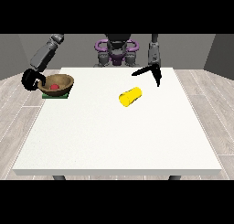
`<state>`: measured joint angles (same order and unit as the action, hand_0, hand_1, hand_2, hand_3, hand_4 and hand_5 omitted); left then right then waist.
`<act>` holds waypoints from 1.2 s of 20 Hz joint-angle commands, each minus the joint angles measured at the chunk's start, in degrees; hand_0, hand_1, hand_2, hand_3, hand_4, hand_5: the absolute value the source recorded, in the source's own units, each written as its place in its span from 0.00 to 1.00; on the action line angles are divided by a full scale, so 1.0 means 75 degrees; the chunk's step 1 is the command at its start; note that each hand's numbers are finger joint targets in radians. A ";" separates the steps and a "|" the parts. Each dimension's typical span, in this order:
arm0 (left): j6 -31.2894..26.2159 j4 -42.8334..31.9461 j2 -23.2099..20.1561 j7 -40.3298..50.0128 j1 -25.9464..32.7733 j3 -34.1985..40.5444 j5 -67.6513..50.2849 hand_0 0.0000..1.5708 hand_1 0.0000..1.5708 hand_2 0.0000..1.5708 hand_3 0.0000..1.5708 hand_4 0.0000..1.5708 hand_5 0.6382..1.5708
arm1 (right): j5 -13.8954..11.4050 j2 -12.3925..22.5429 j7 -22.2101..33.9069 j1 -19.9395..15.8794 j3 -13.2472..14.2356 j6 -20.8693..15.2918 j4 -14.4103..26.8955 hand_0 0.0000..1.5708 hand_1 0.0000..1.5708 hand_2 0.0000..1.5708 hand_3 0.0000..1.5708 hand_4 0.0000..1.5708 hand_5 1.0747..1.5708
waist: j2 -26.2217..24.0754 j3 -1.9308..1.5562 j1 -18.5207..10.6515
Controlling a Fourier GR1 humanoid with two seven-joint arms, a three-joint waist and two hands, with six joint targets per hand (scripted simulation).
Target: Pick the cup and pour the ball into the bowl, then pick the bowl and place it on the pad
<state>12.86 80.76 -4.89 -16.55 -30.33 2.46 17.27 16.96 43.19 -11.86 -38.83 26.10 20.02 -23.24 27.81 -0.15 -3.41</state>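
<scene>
**Bowl on the pad, cup lying on its side**

Across the middle of the view lies the big white table (119, 141), wood-look floor around it and grey walls behind. At the far edge stands the robot (116, 51), dark torso with purple rings at the shoulders, both arms reaching over the tabletop.

The arm at the view's left comes down steeply to the table's far left corner. There sits the brown bowl (64, 82), resting on the green pad (55, 96), whose edge peeks out beneath it. The hand at the view's left (32, 79) is curled against the bowl's outer left rim, fingers hooked round the edge, touching it. Inside the bowl, a small red ball (54, 87) lies near the bottom.

Over at the right, the hand at the view's right (153, 72) hangs above the table's far side, thumb and fingers spread wide apart and straight, holding nothing, well clear of everything.

Between the two hands, nearer the right one but apart from it, the yellow cup (130, 96) is on its side on the table, its end angled toward the near left.
</scene>
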 commanded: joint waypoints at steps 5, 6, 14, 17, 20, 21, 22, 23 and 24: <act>0.0007 0.1181 0.0044 0.0385 0.0515 -0.0336 0.0192 0.00 0.00 0.00 0.00 0.00 0.99 | -0.0205 0.0366 -0.0586 -0.0221 0.0014 0.0060 0.0453 1.00 1.00 1.00 0.29 0.65 1.00 | 0.0321 0.0003 -0.0043; 0.0133 0.1066 0.0099 0.0327 0.0543 -0.0274 0.0206 0.00 0.00 0.00 0.00 0.00 0.99 | 0.0100 0.0326 -0.0355 -0.0252 0.0229 0.0344 0.0578 1.00 1.00 1.00 0.14 0.64 1.00 | 0.0197 0.0005 0.0187; -0.0611 0.1200 -0.0342 0.0416 0.0647 0.0058 -0.0409 0.00 0.00 0.00 0.00 0.00 0.99 | 0.0224 0.0579 0.0360 -0.0237 0.0287 0.0429 0.0834 1.00 1.00 1.00 0.52 0.47 1.00 | -0.0136 0.0010 -0.0149; -0.0406 0.0779 -0.0052 0.1142 0.0173 -0.0069 -0.0202 0.00 0.00 0.00 0.00 0.00 1.00 | -0.0204 0.0095 0.0343 -0.0234 -0.0221 0.0166 0.0574 1.00 1.00 1.00 0.65 0.47 1.00 | -0.0561 0.0014 0.0157; -0.0403 0.1323 -0.0029 0.0967 0.0543 -0.0206 -0.0179 0.00 0.00 0.00 0.00 0.00 1.00 | -0.0439 0.0090 -0.0140 0.0020 -0.0367 0.0186 0.0632 1.00 1.00 1.00 0.65 0.44 0.99 | -0.0241 0.0010 -0.0021; -0.0312 0.1375 0.0063 0.0888 0.0652 -0.0344 -0.0049 0.00 0.00 0.00 0.00 0.00 0.99 | -0.0545 0.0180 -0.0211 0.0102 -0.0420 0.0013 0.0620 1.00 1.00 1.00 0.71 0.44 0.99 | -0.0293 0.0010 0.0035; -0.0648 0.1400 -0.0156 0.0785 0.0734 -0.0134 -0.0400 0.00 0.00 0.00 0.00 0.00 0.99 | -0.0630 0.0243 -0.0243 0.0292 -0.0461 -0.0083 0.0687 1.00 1.00 1.00 0.77 0.43 0.97 | -0.0257 0.0012 -0.0115; -0.0524 0.1582 -0.0181 0.1177 0.0426 -0.0153 -0.0210 0.00 0.00 0.00 0.00 0.00 0.99 | -0.0741 0.0092 -0.0127 0.0238 -0.0591 -0.0079 0.0776 1.00 1.00 1.00 0.84 0.42 0.96 | -0.0228 0.0008 -0.0051; -0.0474 0.1990 -0.0214 0.1404 0.0371 -0.0120 -0.0199 0.00 0.00 0.00 0.00 0.00 0.99 | -0.0447 0.0423 -0.0013 0.0098 -0.0200 -0.0239 0.1048 1.00 1.00 1.00 1.00 0.37 0.93 | 0.0050 0.0001 0.0010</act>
<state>9.37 91.79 -5.86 -8.69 -26.80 1.29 15.73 13.72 44.95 -12.22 -38.41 23.86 20.04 -17.53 26.33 -0.07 -3.55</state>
